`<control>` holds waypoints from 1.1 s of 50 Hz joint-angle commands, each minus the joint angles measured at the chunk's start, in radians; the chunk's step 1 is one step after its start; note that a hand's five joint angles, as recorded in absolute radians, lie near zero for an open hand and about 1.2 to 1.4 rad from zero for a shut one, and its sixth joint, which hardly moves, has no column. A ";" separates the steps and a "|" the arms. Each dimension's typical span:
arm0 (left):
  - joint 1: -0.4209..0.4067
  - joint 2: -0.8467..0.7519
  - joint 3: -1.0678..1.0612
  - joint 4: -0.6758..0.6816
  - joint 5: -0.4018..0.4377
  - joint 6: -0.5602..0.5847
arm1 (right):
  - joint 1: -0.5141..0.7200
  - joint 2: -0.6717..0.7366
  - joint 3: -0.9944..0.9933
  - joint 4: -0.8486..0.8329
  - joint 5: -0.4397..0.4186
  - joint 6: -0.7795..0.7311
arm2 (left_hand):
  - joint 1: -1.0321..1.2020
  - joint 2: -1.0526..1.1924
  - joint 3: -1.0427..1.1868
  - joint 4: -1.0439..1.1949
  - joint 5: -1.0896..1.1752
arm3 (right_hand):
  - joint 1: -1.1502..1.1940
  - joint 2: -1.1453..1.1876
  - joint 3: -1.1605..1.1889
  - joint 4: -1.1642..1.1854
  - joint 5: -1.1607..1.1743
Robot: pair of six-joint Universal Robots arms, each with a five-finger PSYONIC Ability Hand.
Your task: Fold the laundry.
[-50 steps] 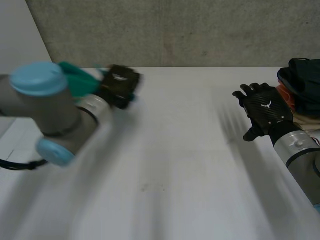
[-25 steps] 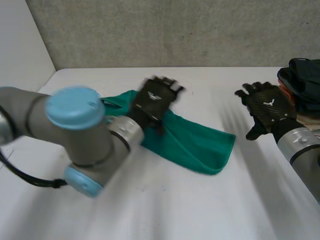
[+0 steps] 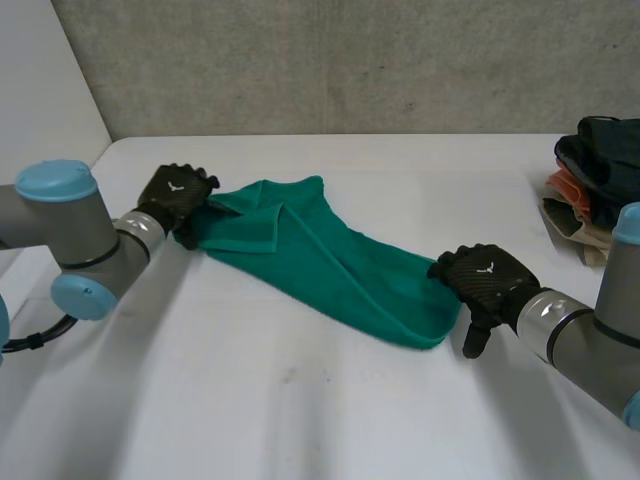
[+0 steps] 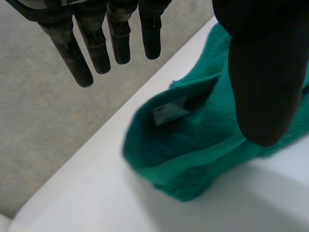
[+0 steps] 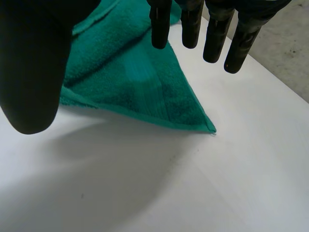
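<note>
Head view first: the whole green towel (image 3: 330, 265) taken in at once, stretched slantwise across the white table (image 3: 300, 420), with the left hand (image 3: 176, 200) at its far left end and the right hand (image 3: 487, 283) at its near right end, plus a pile of dark and pale clothes (image 3: 605, 160) at the table's right edge. Left wrist view: a small pale label (image 4: 169, 110) on the towel's bunched end, lying just under the palm. Right wrist view: the towel's pointed corner (image 5: 193, 121) flat on the table below the fingertips. Both arms low over the table, the left reaching in from the left side, the right from the near right. Left hand open — fingers (image 4: 99, 48) straight and well apart from the thumb (image 4: 265, 72), nothing clasped; thumb-to-cloth contact impossible to tell. Right hand open as well — fingers (image 5: 212, 34) straight, thumb (image 5: 38, 63) held wide, cloth lying below between them, not pinched.
</note>
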 commanded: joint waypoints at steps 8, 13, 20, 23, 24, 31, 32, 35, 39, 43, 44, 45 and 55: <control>-0.160 -0.052 0.046 0.020 -0.003 -0.112 | 0.000 -0.006 0.053 -0.063 0.013 0.001 | 0.111 0.106 0.110 0.107 0.106 | -0.028 -0.047 -0.038 -0.065 -0.059; -0.191 -0.143 0.150 0.010 -0.038 -0.111 | -0.002 -0.009 0.060 -0.063 0.012 0.001 | 0.204 0.199 0.204 0.201 0.200 | -0.028 -0.047 -0.038 -0.065 -0.059; -0.194 -0.227 0.272 -0.003 -0.072 -0.109 | -0.003 -0.007 0.065 -0.064 0.010 0.001 | 0.591 0.586 0.590 0.587 0.586 | -0.028 -0.047 -0.038 -0.065 -0.059; -0.194 -0.227 0.281 -0.003 -0.075 -0.109 | -0.005 -0.007 0.065 -0.064 0.009 0.001 | 0.794 0.789 0.793 0.791 0.790 | -0.028 -0.047 -0.038 -0.065 -0.059; -0.194 -0.227 0.282 -0.003 -0.075 -0.109 | -0.005 -0.007 0.065 -0.064 0.009 0.001 | 0.876 0.871 0.875 0.873 0.872 | -0.028 -0.047 -0.038 -0.065 -0.059; -0.195 -0.171 0.253 -0.003 -0.094 -0.109 | -0.005 -0.012 0.060 -0.066 0.012 0.001 | 1.091 1.086 1.090 1.088 1.087 | -0.028 -0.047 -0.038 -0.065 -0.059; -0.194 -0.129 0.220 -0.008 -0.107 -0.109 | -0.005 -0.015 0.057 -0.065 0.013 0.001 | 1.091 1.086 1.090 1.088 1.087 | -0.028 -0.047 -0.038 -0.065 -0.059; -0.188 -0.002 0.108 -0.005 -0.120 -0.111 | -0.005 -0.023 0.048 -0.057 0.020 0.009 | 1.091 1.086 1.090 1.088 1.087 | -0.028 -0.047 -0.038 -0.065 -0.059; -0.187 0.121 0.002 -0.002 -0.118 -0.109 | -0.025 -0.068 0.021 -0.038 0.020 0.095 | 1.091 1.086 1.090 1.088 1.087 | -0.028 -0.047 -0.038 -0.065 -0.059; -0.189 0.345 -0.144 -0.002 -0.121 -0.109 | -0.052 -0.090 -0.015 0.028 0.006 0.214 | 1.091 1.086 1.090 1.088 1.087 | -0.028 -0.047 -0.038 -0.065 -0.059; -0.188 0.395 -0.170 -0.002 -0.121 -0.111 | -0.052 -0.090 -0.033 0.073 0.000 0.268 | 1.091 1.086 1.090 1.088 1.087 | -0.028 -0.047 -0.038 -0.065 -0.059; -0.187 0.434 -0.190 -0.002 -0.120 -0.112 | -0.052 -0.090 -0.041 0.087 0.000 0.285 | 1.091 1.086 1.090 1.088 1.087 | -0.028 -0.047 -0.038 -0.065 -0.059; -0.184 0.708 -0.345 0.001 -0.117 -0.126 | -0.014 -0.081 -0.058 0.138 -0.006 0.454 | 1.091 1.086 1.090 1.088 1.087 | -0.028 -0.047 -0.038 -0.065 -0.059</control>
